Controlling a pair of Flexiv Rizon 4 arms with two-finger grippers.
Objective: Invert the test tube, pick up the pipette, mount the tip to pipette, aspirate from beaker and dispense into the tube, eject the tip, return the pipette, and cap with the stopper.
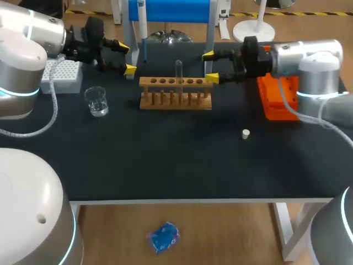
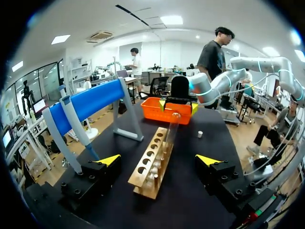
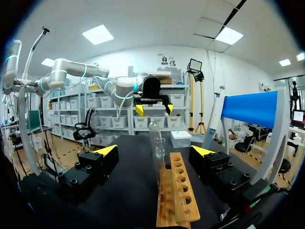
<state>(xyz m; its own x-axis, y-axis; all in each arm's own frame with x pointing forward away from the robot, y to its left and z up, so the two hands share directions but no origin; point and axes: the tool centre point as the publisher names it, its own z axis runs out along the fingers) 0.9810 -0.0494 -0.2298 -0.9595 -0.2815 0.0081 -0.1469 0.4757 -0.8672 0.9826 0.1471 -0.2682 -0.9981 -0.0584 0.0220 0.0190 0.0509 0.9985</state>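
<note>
Left gripper, right gripper: fingers spread apart. Test tube upright in wooden rack, between both, touching neither.

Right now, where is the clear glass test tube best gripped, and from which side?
Grip the clear glass test tube by its bare upper part, above the wooden rack: it stands upright, lower part in a hole. Probably come level from the rack's right end with the open right gripper.

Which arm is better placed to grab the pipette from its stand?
Left. The left claw, open, sits right beside the pipette on the blue stand; the right claw is beyond the rack.
</note>
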